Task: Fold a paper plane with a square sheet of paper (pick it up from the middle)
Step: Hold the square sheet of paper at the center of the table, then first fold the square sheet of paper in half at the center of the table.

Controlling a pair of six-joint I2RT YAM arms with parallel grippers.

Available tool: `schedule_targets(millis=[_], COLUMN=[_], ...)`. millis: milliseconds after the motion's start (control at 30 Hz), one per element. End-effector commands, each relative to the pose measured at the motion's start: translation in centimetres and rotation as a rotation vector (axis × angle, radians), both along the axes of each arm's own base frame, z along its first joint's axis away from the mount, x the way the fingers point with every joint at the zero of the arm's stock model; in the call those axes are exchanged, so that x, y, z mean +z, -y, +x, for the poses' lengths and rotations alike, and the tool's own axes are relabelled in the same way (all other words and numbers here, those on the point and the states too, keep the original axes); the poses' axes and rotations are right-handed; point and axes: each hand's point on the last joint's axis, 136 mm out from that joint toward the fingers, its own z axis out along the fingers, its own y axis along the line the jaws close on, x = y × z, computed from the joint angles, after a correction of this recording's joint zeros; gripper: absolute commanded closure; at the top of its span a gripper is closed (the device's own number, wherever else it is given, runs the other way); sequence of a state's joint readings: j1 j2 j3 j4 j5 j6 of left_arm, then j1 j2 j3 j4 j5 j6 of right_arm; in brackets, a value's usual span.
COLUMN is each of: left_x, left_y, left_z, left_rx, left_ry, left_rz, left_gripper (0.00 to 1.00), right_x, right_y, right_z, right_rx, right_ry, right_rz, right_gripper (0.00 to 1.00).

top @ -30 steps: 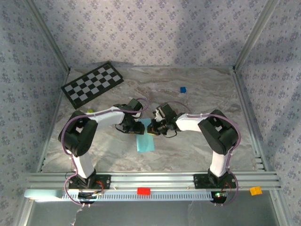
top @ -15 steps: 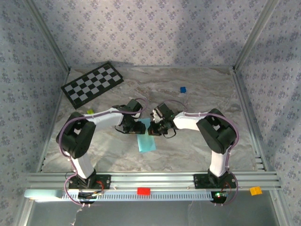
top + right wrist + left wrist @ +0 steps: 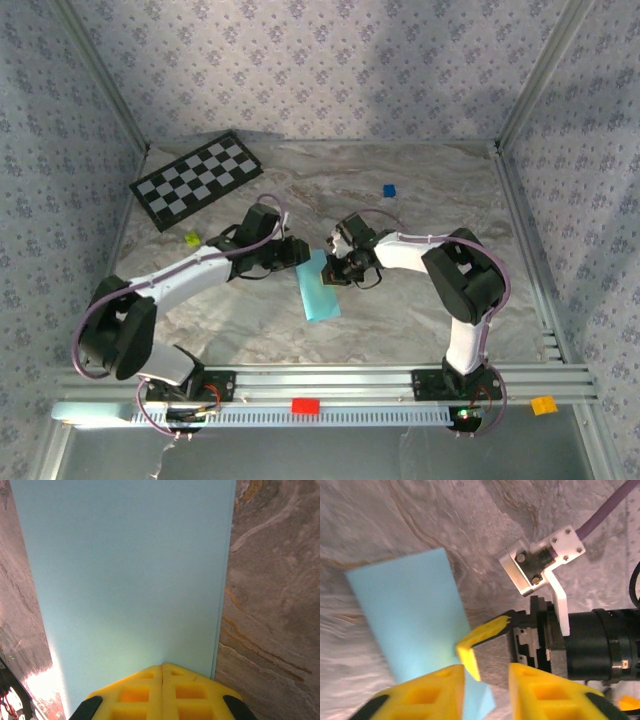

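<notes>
Right wrist: right gripper (image 3: 161,666) clenched on smooth, oblong sky-blue paper (image 3: 130,570) — left gripper (image 3: 486,675) hold unclear.

A black-and-white checkerboard (image 3: 197,178) lies flat at the far left corner of the marble-patterned table (image 3: 400,320). A tiny blue cube (image 3: 389,190) sits well apart, far right of centre. A small yellow-green piece (image 3: 192,239) rests near the checkerboard. A red tag (image 3: 305,406) and an orange tag (image 3: 543,405) sit along the near aluminium rail.

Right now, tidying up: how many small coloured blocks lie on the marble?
2: a blue cube far back right, a yellow-green block beside the left arm. Arms may hide more.
</notes>
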State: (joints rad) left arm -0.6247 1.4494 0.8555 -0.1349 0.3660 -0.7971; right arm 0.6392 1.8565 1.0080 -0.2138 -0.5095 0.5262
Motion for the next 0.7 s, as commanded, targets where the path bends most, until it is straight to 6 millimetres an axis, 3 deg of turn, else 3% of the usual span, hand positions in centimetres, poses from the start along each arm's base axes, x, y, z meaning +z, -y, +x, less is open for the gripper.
schedule_targets(millis=[0,233,667], left_x=[-0.4,-4.2,-11.8], left_y=[2.3,2.2,-2.6], left_z=[-0.7,-1.2,-3.8], left_rx=[-0.032,-0.028,-0.047], left_ry=[-0.066,-0.144,-0.198], left_rz=[-0.122,-0.095,0.185], left_gripper=[0.82,0.87,0.88], right_x=[-4.2,-4.3,-4.8], right_y=[3.4,3.4,3.6], right_z=[-2.7,-2.8,-3.4], right_rx=[-0.026,-0.032,-0.052], right_ry=[-0.122,-0.122,-0.132], right_rz=[-0.179,-0.184,-0.194], right_gripper=[1.0,1.0,1.0])
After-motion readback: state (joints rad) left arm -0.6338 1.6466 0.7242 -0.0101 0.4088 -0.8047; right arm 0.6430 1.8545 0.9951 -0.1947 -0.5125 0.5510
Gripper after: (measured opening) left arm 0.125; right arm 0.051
